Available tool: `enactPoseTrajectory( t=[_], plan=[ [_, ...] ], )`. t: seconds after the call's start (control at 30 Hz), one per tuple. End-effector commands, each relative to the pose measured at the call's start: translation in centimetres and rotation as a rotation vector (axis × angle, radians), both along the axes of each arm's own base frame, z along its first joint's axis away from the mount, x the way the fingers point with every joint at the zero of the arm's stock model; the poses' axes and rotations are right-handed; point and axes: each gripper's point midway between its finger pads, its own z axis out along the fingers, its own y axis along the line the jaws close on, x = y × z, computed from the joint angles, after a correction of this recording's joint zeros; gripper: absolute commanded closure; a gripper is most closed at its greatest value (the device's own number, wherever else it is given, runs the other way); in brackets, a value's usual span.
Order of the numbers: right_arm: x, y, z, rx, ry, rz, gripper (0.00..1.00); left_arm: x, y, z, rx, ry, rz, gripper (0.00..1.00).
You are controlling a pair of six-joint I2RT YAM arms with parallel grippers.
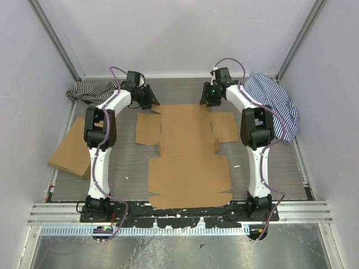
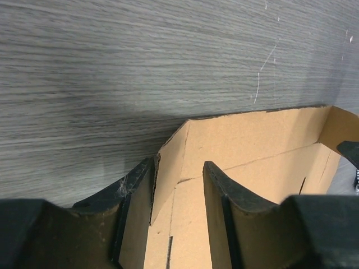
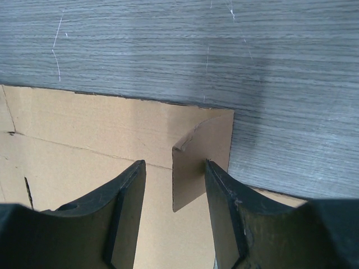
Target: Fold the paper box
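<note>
The paper box (image 1: 188, 151) lies as a flat brown die-cut sheet in the middle of the table, with side flaps spread left and right. My left gripper (image 1: 148, 98) is at its far left corner and my right gripper (image 1: 210, 98) is at its far right corner. In the left wrist view the left gripper (image 2: 179, 165) is open astride a raised corner tab (image 2: 168, 168), which leans against the left finger. In the right wrist view the right gripper (image 3: 174, 163) is open astride a raised corner tab (image 3: 196, 162), which is close to the right finger. The sheet also shows in the left wrist view (image 2: 252, 145) and the right wrist view (image 3: 84, 129).
A second, ready-made flat brown box (image 1: 70, 148) lies at the left table edge. One striped cloth (image 1: 90, 89) is at the back left. Another striped cloth (image 1: 275, 103) is draped at the back right by the right arm. Walls enclose the table, and a metal rail (image 1: 179, 210) runs along the near edge.
</note>
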Motion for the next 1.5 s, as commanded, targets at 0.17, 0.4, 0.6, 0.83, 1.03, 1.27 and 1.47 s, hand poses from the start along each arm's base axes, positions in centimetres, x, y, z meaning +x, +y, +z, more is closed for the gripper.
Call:
enactPoseTrajectory(
  t=[0.17, 0.4, 0.6, 0.83, 1.03, 1.27, 1.47],
  plan=[
    [1.4, 1.7, 2.0, 0.028, -0.071, 0.026, 0.48, 0.4, -3.8, 4.2, -0.046, -0.085, -0.065, 0.54],
    [1.4, 1.9, 0.4, 0.024, -0.040, 0.029, 0.48, 0.2, -5.5, 5.2, -0.053, -0.104, -0.093, 0.55],
    [1.4, 1.9, -0.7, 0.023, -0.020, 0.024, 0.48, 0.2, -6.3, 3.5, -0.048, -0.073, -0.108, 0.55],
    [1.3, 2.1, -1.3, 0.022, -0.009, 0.026, 0.48, 0.3, -6.5, 1.2, -0.047, -0.035, -0.100, 0.57],
    [1.2, 2.2, -2.0, 0.020, 0.009, 0.022, 0.48, 0.2, -6.2, -0.8, -0.018, 0.008, -0.093, 0.58],
    [1.1, 2.0, -2.4, 0.008, 0.021, 0.014, 0.48, -0.8, -4.3, -3.9, 0.098, 0.110, -0.054, 0.61],
    [1.2, 1.9, -1.9, 0.002, 0.017, 0.004, 0.48, -1.3, -3.2, -4.0, 0.153, 0.138, -0.034, 0.59]
  ],
)
